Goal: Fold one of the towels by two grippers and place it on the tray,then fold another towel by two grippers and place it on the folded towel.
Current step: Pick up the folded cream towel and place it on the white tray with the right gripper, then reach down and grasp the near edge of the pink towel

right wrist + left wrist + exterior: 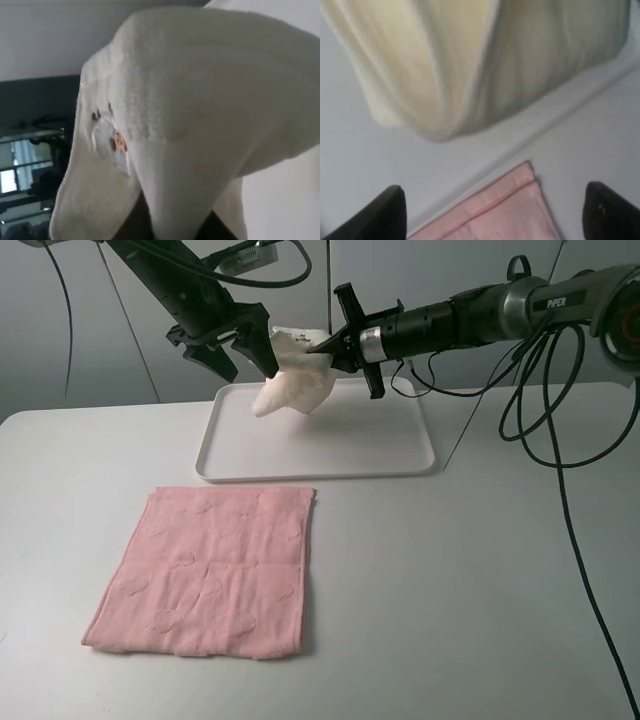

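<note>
With left black clamp gripper (250, 362) spread and empty just at nine o'clock of bunched cream-white terry towel (292, 385), dangling over far side of flat white plastic tray (320, 455), pinched at its three o'clock corner by right black clamp gripper (326, 348), so right arm alone carries it down.

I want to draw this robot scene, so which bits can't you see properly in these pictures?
Right wrist view: fingertips of the right gripper are buried under the cream towel.
Right wrist view: the towel's label is too blurred to read.
Left wrist view: only a corner of the pink towel shows; the frame edge cuts off the rest.
Exterior high view: the hanging towel hides part of the far rim of the tray.
</note>
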Controlling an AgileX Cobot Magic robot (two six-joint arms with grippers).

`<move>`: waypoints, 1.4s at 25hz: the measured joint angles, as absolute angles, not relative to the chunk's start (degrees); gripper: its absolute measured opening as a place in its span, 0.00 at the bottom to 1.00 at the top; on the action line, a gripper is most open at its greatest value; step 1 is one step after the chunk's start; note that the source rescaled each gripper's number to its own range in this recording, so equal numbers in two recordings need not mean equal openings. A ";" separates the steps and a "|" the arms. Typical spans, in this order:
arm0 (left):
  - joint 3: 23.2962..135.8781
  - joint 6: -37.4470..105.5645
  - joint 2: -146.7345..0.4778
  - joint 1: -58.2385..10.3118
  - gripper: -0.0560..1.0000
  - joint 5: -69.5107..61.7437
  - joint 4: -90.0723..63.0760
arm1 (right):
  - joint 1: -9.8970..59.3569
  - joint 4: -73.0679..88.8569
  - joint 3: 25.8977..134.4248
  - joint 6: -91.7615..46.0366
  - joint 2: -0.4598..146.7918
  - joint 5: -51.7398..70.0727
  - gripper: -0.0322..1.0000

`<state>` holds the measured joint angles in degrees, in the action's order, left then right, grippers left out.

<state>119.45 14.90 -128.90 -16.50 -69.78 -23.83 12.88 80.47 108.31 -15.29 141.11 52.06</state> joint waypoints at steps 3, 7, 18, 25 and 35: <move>119.45 14.90 -128.90 -16.50 0.92 -69.78 -23.83 | 13.44 73.35 108.31 -13.15 141.21 52.31 0.11; 119.45 14.90 -128.90 -16.50 0.92 -69.78 -23.95 | 14.68 62.60 108.31 -8.78 141.21 51.21 0.11; 119.45 14.90 -128.90 -16.50 0.92 -69.78 -24.18 | 17.99 47.62 108.31 -6.05 141.21 45.05 0.67; 119.45 15.07 -128.90 -16.50 0.92 -69.78 -23.78 | 18.21 37.53 108.31 -9.36 139.67 46.95 0.89; 119.45 16.46 -127.11 -16.50 0.92 -69.78 -15.23 | 18.21 15.48 108.31 -11.14 126.80 52.93 0.94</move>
